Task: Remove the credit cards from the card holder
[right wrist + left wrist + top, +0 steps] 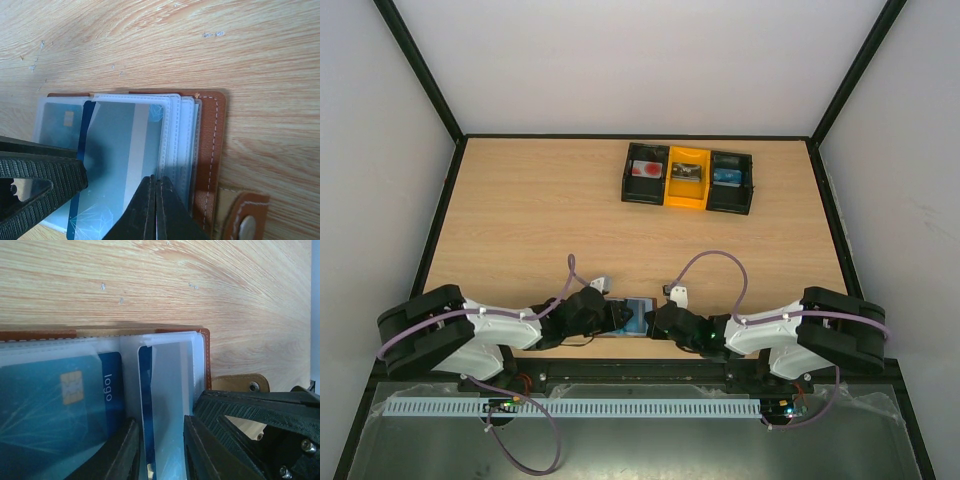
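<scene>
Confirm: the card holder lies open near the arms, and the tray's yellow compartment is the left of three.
Wrong: the top external view shows the yellow compartment in the middle of the tray, not left. The card holder does lie open there.

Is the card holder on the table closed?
No, the card holder lies open, with a blue card showing inside it.

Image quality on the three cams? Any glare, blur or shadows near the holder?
Top external: even light, sharp, but holder tiny and partly hidden. Left wrist: left fingers soft up close, sleeves hazy, card print readable. Right wrist: table grain sharp, right fingers blurred, shadow across the sleeves.
</scene>
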